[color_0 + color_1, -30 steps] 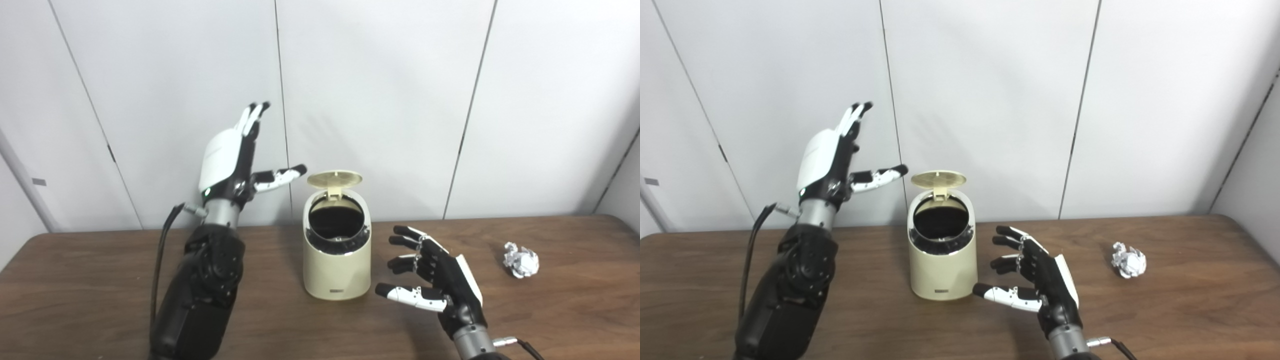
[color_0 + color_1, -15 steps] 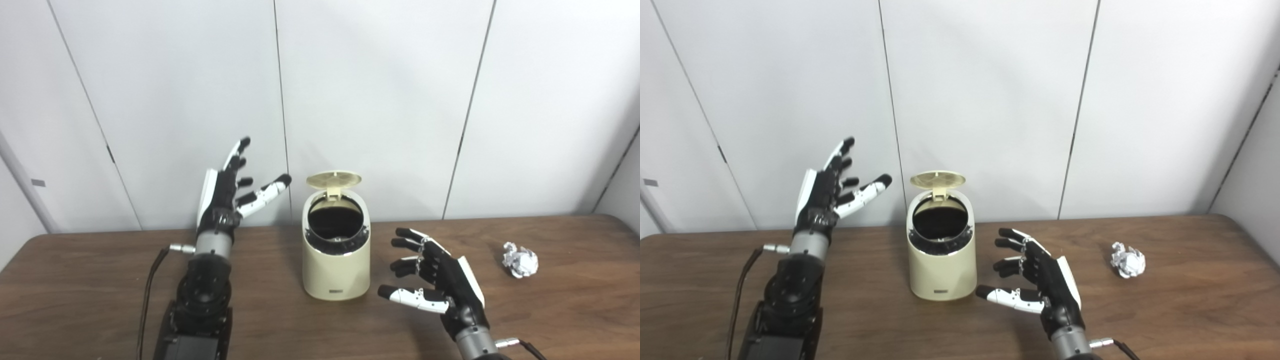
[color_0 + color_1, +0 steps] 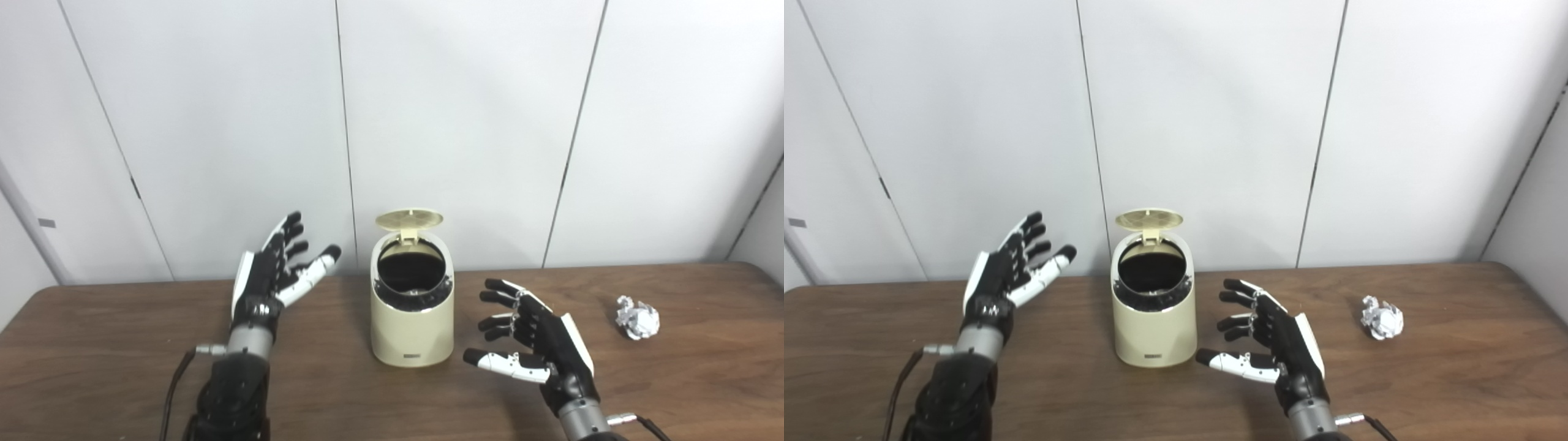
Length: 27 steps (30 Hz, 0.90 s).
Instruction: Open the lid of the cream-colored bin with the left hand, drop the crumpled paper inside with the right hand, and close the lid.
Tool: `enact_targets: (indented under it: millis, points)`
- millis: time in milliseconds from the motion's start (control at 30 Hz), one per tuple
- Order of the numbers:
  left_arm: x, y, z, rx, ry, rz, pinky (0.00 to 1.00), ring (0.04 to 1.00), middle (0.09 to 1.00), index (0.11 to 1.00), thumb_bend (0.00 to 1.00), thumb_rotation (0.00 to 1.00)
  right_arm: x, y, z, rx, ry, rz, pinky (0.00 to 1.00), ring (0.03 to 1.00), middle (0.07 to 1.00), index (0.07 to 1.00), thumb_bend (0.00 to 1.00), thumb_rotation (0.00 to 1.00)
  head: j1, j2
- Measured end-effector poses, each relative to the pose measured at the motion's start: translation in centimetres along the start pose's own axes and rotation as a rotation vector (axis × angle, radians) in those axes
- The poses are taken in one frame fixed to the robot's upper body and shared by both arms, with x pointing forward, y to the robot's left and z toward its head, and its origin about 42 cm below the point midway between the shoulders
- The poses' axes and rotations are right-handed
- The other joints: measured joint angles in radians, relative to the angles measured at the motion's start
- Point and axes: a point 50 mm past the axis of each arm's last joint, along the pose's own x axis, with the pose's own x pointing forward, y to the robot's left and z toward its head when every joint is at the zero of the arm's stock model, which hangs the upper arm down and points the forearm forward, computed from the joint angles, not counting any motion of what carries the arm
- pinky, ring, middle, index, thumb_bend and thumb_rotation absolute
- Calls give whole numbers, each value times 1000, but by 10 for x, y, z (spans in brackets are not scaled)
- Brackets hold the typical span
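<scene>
The black-and-white left hand (image 3: 269, 282) is seen to the left of the cream-coloured cylindrical plastic bin (image 3: 411, 318), raised above the dark brown wooden table (image 3: 110, 343) and apart from the bin. Its fingers are spread and stretched upward, its thumb is angled toward the bin, and nothing is held.

The bin is stood upright on the table, near the white panelled wall (image 3: 465, 122) behind it. Its round cream lid (image 3: 409, 218) is tipped up on the rear hinge, so the dark inside is laid open.

Just to the right of the bin, the black-and-white right hand (image 3: 539, 343) is held low over the table, its palm turned toward the bin. Its fingers are parted and lightly curled, and nothing is gripped; the bin is not touched.

Well to the right of the bin, past the right hand, the crumpled ball of white paper (image 3: 638, 318) is left lying on the table.
</scene>
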Motion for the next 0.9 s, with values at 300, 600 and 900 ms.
enact_targets:
  millis: [300, 600, 900]
  points:
    - [-32, -4, -29, -81, 62, -19, 856, 921, 946, 985, 607, 250, 0, -1, 0, -3, 0, 4, 507, 566, 751, 771, 746, 115, 6, 3]
    - [-48, -5, -43, -150, 43, -32, 812, 909, 963, 981, 613, 251, 0, -4, -1, -12, 0, 11, 507, 571, 749, 771, 746, 122, 8, 2]
    - [-60, -6, -70, -216, 81, -64, 792, 913, 947, 967, 653, 262, 0, -12, -3, -4, 5, 11, 515, 579, 756, 776, 745, 132, -25, -17]
